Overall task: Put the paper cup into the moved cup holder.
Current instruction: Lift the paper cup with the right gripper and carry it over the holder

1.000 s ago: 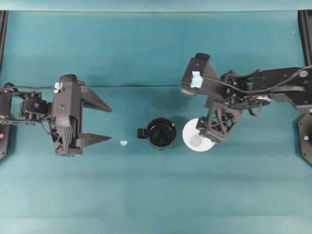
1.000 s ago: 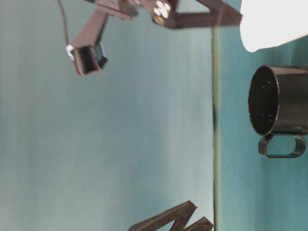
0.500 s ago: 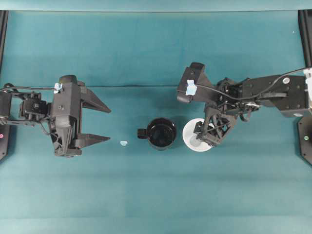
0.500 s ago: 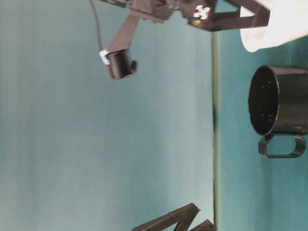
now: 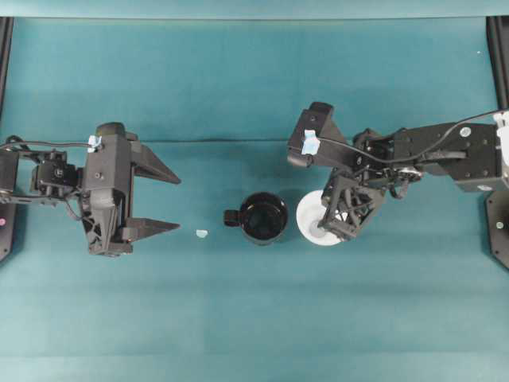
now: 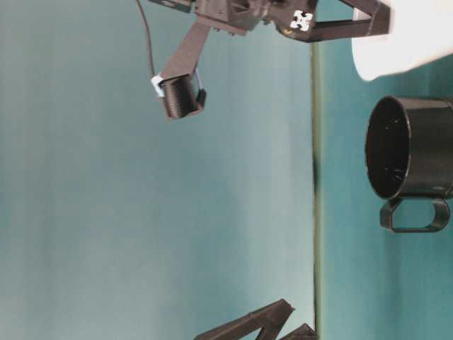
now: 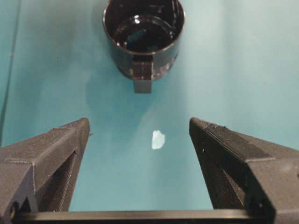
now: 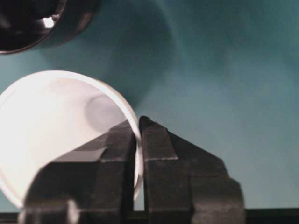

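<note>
The white paper cup (image 5: pixel 312 222) (image 8: pixel 56 126) (image 6: pixel 403 35) stands upright just right of the black cup holder (image 5: pixel 264 217) (image 7: pixel 144 35) (image 6: pixel 410 149), whose handle points left. My right gripper (image 5: pixel 324 225) (image 8: pixel 138 122) is shut on the paper cup's rim, one finger inside the wall and one outside. Over at the table's left, my left gripper (image 5: pixel 173 204) (image 7: pixel 139 127) hangs open, empty, its fingertips aimed at the holder from a distance.
A small pale scrap (image 5: pixel 202 234) (image 7: pixel 158 139) lies on the teal cloth between the left gripper and the holder. Black frame posts (image 5: pixel 6 48) stand at the far left and right edges.
The right gripper lowered over the cup's rim and closed on its wall. The cup shifted slightly left toward the holder. The left arm stayed still.
</note>
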